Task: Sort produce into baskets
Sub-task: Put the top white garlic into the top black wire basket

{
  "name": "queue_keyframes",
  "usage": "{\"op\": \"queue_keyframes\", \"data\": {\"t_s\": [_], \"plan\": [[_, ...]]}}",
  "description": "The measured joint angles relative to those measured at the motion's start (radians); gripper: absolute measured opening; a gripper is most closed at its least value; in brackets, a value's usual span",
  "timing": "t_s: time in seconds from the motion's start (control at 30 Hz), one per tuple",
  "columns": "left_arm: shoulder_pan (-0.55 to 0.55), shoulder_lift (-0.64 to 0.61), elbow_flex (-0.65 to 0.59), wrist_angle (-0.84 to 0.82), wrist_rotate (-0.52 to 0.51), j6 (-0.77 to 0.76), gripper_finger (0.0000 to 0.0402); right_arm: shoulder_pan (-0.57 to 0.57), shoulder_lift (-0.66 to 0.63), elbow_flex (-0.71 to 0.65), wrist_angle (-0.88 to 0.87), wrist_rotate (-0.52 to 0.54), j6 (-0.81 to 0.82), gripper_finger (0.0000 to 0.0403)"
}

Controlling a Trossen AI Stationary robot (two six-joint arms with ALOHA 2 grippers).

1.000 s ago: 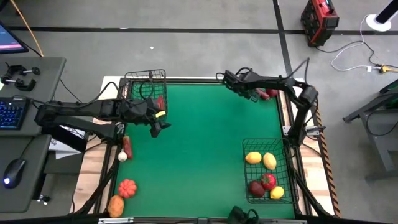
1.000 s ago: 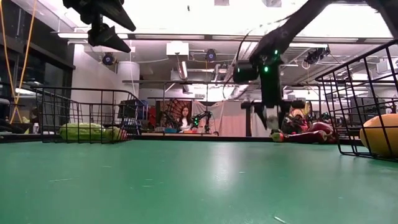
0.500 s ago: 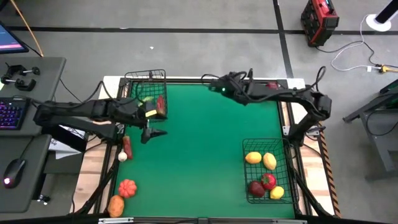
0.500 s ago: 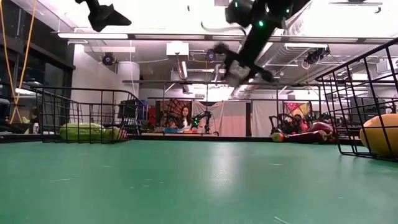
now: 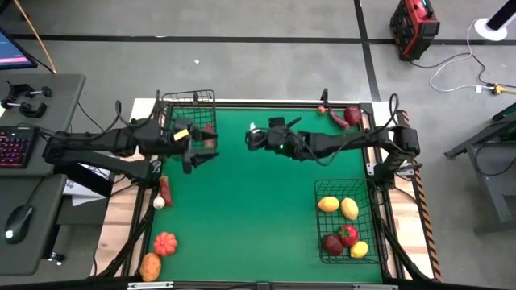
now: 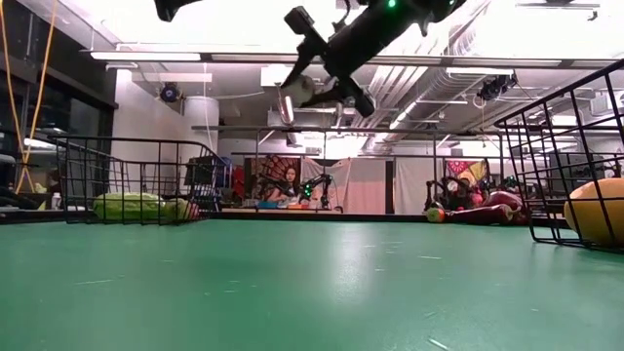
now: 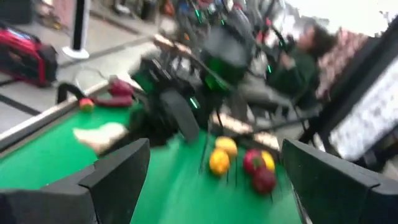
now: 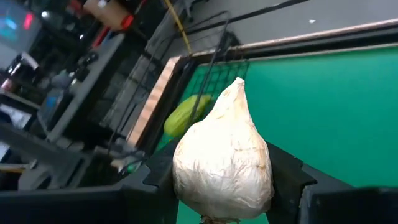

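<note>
My right gripper [image 5: 256,138] is shut on a white garlic-like bulb [image 8: 222,163], high above the middle of the green table, as the low view [image 6: 295,95] also shows. My left gripper [image 5: 200,155] is open and empty, raised beside the smaller basket [image 5: 190,103] at the far left, which holds a green piece [image 5: 190,129] and a red one. The larger basket [image 5: 348,187] at the near right holds several yellow and red pieces. A red and white radish [image 5: 164,192], an orange pumpkin [image 5: 164,242] and an orange piece [image 5: 150,266] lie at the near left. My right gripper pinches the white bulb by its broad lower body [image 8: 186,177] between the two fingers, one on each side. The fingers come about level, pointing toward the table's left. The bulb's pointed tip [image 8: 235,84] sticks out ahead of the fingers. It is lifted clear of the table.
Dark red pieces [image 5: 348,117] lie at the table's far right corner. The green middle of the table [image 5: 258,209] has no objects on it. A person sits in the room beyond the far edge [image 6: 290,185].
My right gripper has risen from the far right corner, beside the dark red pieces, and swung toward the table's left with the white bulb, which is now high above the table. My left gripper has risen and drawn back a little toward the smaller basket.
</note>
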Motion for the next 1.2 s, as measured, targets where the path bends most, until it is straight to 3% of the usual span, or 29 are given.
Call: {"op": "queue_keyframes", "data": {"t_s": [0.37,0.97,1.1,1.2], "plan": [[0.0,0.002,0.0,0.239,-0.061,-0.04,0.0353,0.023,0.009,0.0,0.055,-0.02,-0.093,0.0154],[0.0,0.002,0.0,0.244,-0.135,-0.057,0.0353,0.021,0.011,0.0,0.117,-0.032,-0.165,0.0154],[0.002,0.003,0.0,0.252,-0.142,-0.058,0.0353,0.001,0.09,0.011,0.336,-0.119,-0.172,0.0154],[0.007,0.003,0.0,0.27,-0.141,-0.066,0.0353,-0.014,0.188,0.108,0.353,-0.173,-0.174,0.0154]]}}
